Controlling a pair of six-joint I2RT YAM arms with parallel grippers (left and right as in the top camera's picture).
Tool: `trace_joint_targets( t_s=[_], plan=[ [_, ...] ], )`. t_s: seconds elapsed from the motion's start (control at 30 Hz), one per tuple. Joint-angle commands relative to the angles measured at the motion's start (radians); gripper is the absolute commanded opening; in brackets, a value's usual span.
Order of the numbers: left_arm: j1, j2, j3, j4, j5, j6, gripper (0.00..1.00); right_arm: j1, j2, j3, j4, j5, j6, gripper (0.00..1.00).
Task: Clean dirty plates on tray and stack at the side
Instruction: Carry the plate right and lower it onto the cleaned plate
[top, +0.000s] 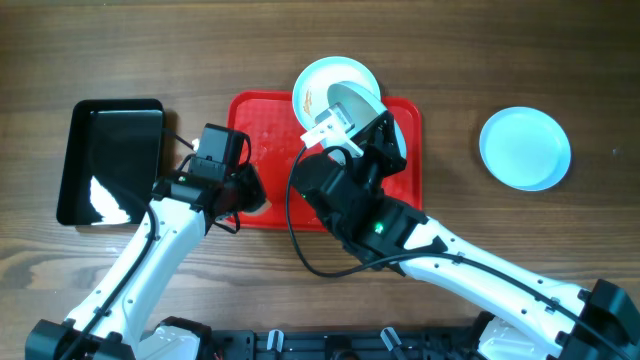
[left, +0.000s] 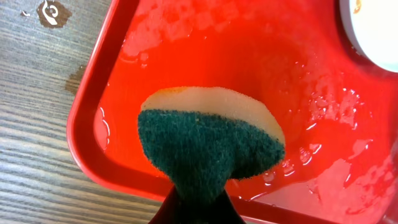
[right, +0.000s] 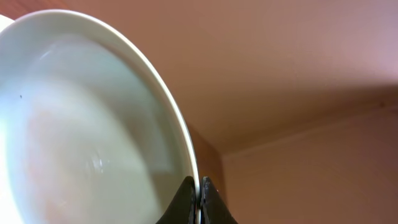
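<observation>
The red tray (top: 262, 120) lies mid-table and looks wet in the left wrist view (left: 249, 56). My left gripper (left: 199, 210) is shut on a green-and-yellow sponge (left: 208, 140) over the tray's near-left corner; it also shows in the overhead view (top: 248, 193). My right gripper (right: 200, 194) is shut on the rim of one plate (right: 93, 124), holding it tilted on edge above the tray (top: 357, 102). A second plate (top: 318, 80) with orange smears lies at the tray's far edge, and its rim shows in the left wrist view (left: 373, 31). A third plate (top: 525, 148), clean-looking, lies on the table to the right.
A black glossy tray (top: 110, 160) lies left of the red tray. A small wet spot (left: 53, 12) marks the wooden table (top: 500, 60) beside the red tray's left rim. Both arms reach in from the near edge.
</observation>
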Motion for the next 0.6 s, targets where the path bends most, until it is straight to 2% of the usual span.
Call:
trace_joint_targets(
  t_s=[0.0,0.1,0.33,0.4,0.5,0.57],
  plan=[
    [-0.003,0.0,-0.016,0.0,0.017,-0.01,0.04,-0.028,-0.014,-0.002,-0.051,-0.219,0.095,0.04],
    [-0.003,0.0,-0.017,-0.004,0.016,-0.009,0.04,-0.087,-0.018,-0.001,-0.082,-0.238,0.182,0.04],
    [-0.003,0.0,-0.016,0.008,0.016,-0.009,0.04,-0.235,-0.05,-0.001,-0.129,-0.296,0.272,0.04],
    [-0.003,0.0,-0.017,0.012,0.016,-0.009,0.04,-0.291,-0.061,-0.001,-0.178,-0.452,0.319,0.04],
    [-0.003,0.0,-0.016,0.019,0.016,-0.01,0.04,-0.406,-0.063,-0.001,-0.225,-0.785,0.388,0.04],
    [-0.003,0.0,-0.016,0.018,0.016,-0.009,0.04,-0.504,-0.066,-0.001,-0.232,-0.91,0.478,0.04]
  ],
)
